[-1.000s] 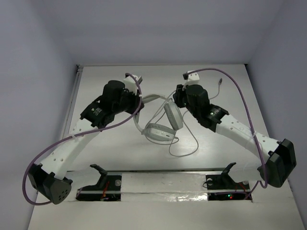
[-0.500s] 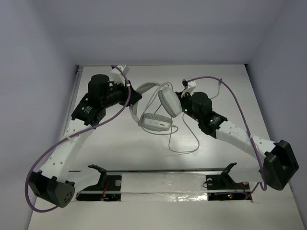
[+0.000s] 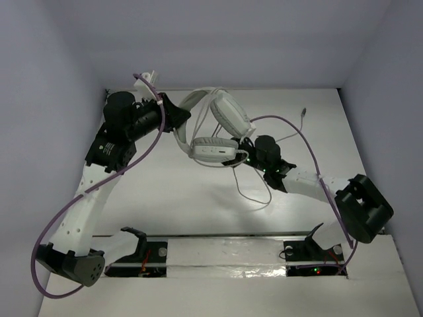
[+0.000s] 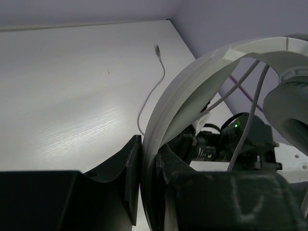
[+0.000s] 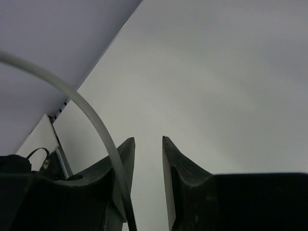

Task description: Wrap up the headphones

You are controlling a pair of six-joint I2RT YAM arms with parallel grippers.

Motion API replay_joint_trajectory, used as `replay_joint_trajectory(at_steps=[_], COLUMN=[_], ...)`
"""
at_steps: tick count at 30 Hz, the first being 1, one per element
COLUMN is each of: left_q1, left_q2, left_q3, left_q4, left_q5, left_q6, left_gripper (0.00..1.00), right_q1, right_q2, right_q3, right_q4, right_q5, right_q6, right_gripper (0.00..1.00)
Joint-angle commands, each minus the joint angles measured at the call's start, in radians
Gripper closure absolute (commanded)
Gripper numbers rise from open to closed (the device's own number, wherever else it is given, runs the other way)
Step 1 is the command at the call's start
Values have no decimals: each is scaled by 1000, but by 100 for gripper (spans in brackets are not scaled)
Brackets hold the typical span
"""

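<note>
Top view: I see the headphones [image 3: 217, 150] at the far middle of the table [image 3: 165, 198], between the two arms. The left end effector [image 3: 177, 117] is clamped on the headband [image 3: 198, 99] at its left end. One earcup [image 3: 231, 113] is tilted up toward the back and the other earcup sits lower, just beside the right end effector [image 3: 243, 156]. I cannot tell from here whether the right one touches the earcup. The thin cable [image 3: 254, 198] loops down onto the table below the right end effector, and the plug [image 3: 303, 113] lies well apart at the far right. Left wrist view: the left end effector [image 4: 148, 163] fingers are pinched on the white headband [image 4: 192, 82], which arcs up and to the right out of the grip. The cable [image 4: 149, 96] and plug [image 4: 157, 48] lie on the table beyond, with the right arm [image 4: 226, 139] behind the band. Right wrist view: the right end effector [image 5: 148, 144] fingers stand slightly apart, with bare table [image 5: 216, 86] showing through the narrow gap. The cable [image 5: 91, 115] curves down across the left finger, not visibly between the tips.
</note>
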Motion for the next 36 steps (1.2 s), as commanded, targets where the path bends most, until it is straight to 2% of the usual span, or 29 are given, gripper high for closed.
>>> replay_joint_trajectory(at_steps=[1,5,10,16,18,25,29,30,36], left_q1=[3,12,12,21,30,40,40,40,40], left_q2=[0,22,32,52,57,89,130,138,161], left_q3=[80,113,96,64,50,48,44,48,48], left_q4=[89,108,166,232,255,286,303,301,268], left_q5=[-46,-126,-274,-417,-501,-706,-753,-776,-859], left_q6=[-101,-177,-277,-351,-354,-356,-357,-336,-233], left_gripper=[100,100,100,100,100,100,100,100,100], right_q1=[5,50,168,251,274,355,423,423,432], right_q2=[28,82,116,128,128,130,102,92,-25], right_q3=[-32,-21,-4,-53,-75,-70,-50,-56,-104], right_q4=[153,150,142,271,316,225,136,138,118], right_q5=[-79,-81,-53,-79,-96,-94,-56,-56,-71], right_q6=[48,58,64,110,128,117,101,102,110], right_gripper=[65,64,64,66,66,68,75,78,87])
